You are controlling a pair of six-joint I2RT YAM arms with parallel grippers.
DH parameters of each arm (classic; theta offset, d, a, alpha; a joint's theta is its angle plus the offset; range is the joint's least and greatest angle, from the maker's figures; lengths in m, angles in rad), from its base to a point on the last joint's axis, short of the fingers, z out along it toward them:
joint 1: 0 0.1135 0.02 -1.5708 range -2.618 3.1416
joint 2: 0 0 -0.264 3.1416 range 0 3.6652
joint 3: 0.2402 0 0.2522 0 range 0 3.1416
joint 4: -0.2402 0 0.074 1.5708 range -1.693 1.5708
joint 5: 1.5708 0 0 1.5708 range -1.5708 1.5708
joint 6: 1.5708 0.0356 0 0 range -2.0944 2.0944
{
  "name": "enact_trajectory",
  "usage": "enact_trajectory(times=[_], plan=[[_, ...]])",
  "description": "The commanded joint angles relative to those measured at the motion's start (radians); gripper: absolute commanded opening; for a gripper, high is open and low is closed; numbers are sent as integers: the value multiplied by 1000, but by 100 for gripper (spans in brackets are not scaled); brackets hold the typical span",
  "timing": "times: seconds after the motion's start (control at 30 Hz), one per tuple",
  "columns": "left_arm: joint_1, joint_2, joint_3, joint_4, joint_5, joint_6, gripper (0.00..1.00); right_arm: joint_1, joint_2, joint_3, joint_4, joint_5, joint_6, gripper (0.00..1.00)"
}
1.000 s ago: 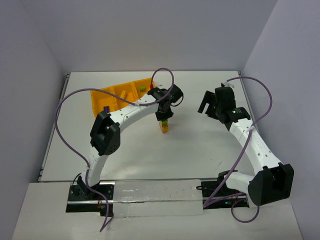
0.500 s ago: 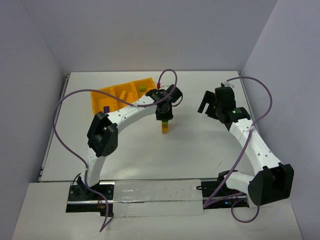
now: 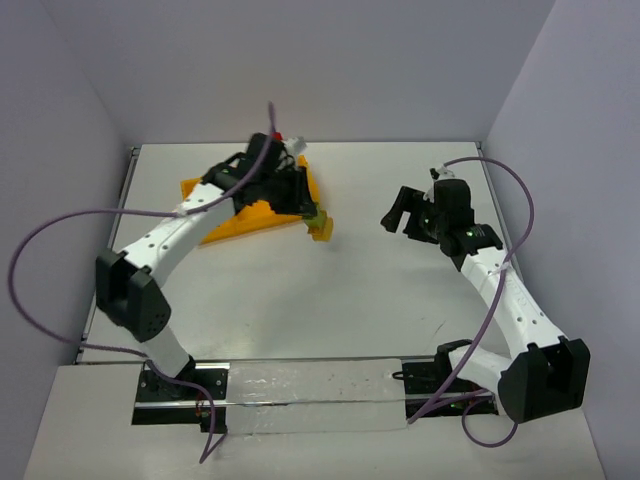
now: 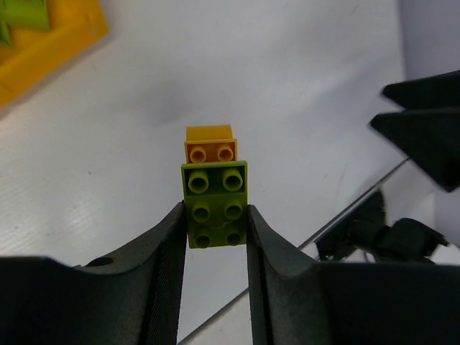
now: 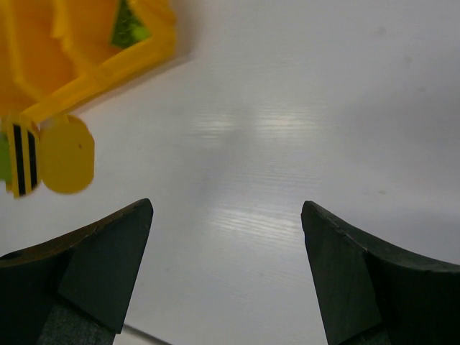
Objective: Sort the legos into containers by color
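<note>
White desk (image 3: 330, 300), grey walls. L tool (image 4: 215, 215) pinches green lego (image 4: 214, 205); yellow lego (image 4: 210, 147) stuck on its outer end, long axis along fingers. Orange tray (image 3: 245, 222) just left of stack, L arm nearer. R tool (image 5: 226, 215) spread, empty, well right.

Robotics lab cell: white bench (image 3: 350, 290), 3 plain walls (image 3: 300, 70) around it, left arm (image 3: 170, 238) and right arm (image 3: 505, 290) bolted at its near edge.

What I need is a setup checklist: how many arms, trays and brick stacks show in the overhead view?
Arms: 2, left arm, right arm
Trays: 1, orange tray
Brick stacks: 1, green-and-orange stack, in the left jaws
Total: 4
</note>
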Motion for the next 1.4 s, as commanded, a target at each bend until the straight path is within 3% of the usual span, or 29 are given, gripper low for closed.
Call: enact_trajectory(times=[0.0,0.17,0.37,0.63,0.97,1.37], plan=[[52,-74,-29,186,326,34,0,-12,-73,-69,241,-331,10,92],[131,-117,-127,386,556,-88,0,-26,-69,-159,520,-638,138,94],[141,-127,-171,518,645,-170,0,-26,-28,-205,783,-742,307,95],[141,-120,-182,581,679,-210,0,-21,70,-210,1027,-797,448,96],[141,-115,-180,608,694,-231,0,40,170,-123,1119,-815,511,96],[141,-107,-175,597,697,-226,0,115,409,-92,1736,-838,943,73]])
